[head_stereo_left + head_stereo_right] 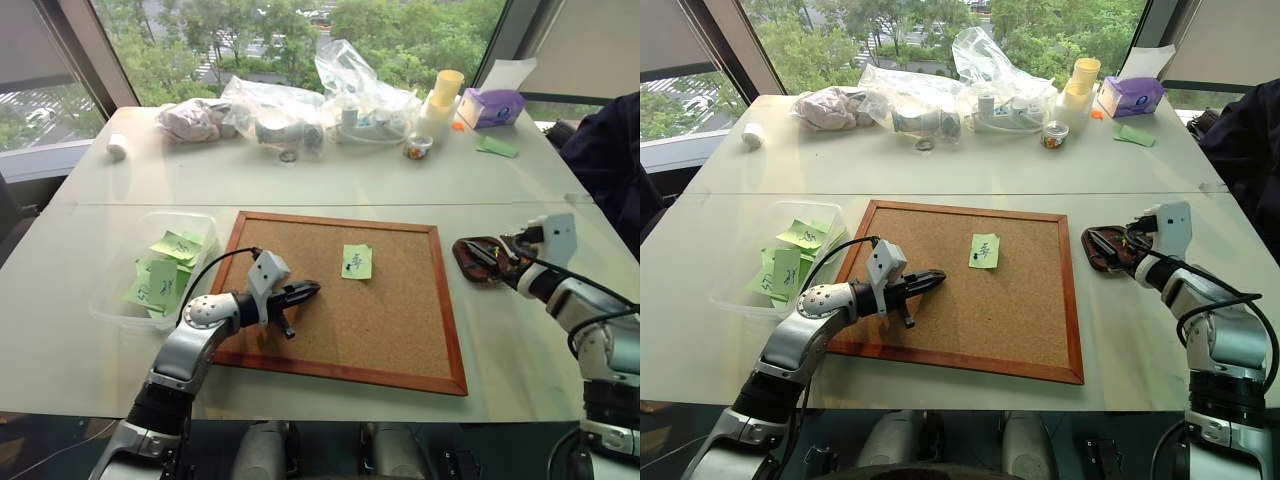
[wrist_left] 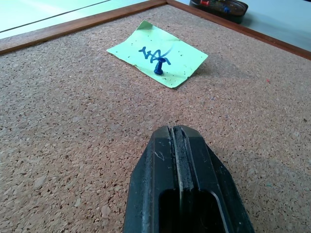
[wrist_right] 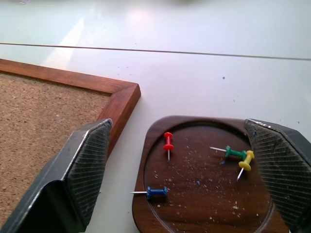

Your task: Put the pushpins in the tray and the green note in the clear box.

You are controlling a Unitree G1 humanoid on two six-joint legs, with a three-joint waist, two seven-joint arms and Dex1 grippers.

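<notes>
Green note [image 1: 356, 261]: small light-green square with dark scribbles, lying flat near the middle of the corkboard [image 1: 400, 330], fastened by a blue pushpin [image 2: 159, 66] standing upright through it. One corner of the paper lifts slightly.

Tray [image 3: 204, 194]: dark reddish-brown rounded dish on the table [image 1: 300, 180] just beside the corkboard's right frame edge. Four pins lie loose inside: red pin [image 3: 168, 143], blue pin [image 3: 154, 192], green pin [image 3: 234, 153] and yellow pin [image 3: 246, 162], the last two touching.

Clear box [image 1: 120, 300]: left of the corkboard, holding several other green notes.

Surroundings: far edge of the table carries clear plastic bags [image 1: 300, 105], a yellow cup stack [image 1: 444, 92], a purple tissue box [image 1: 490, 106], a darker green slip [image 1: 497, 147]. Nothing lies between the note and either claw.

Left claw [image 1: 308, 291]: fingers pressed together, empty, hovering low over bare cork, pointing toward the note, which sits near but apart, ahead and to its right.

Right claw [image 3: 184, 160]: jaws spread wide, empty, straddling the tray from above.
</notes>
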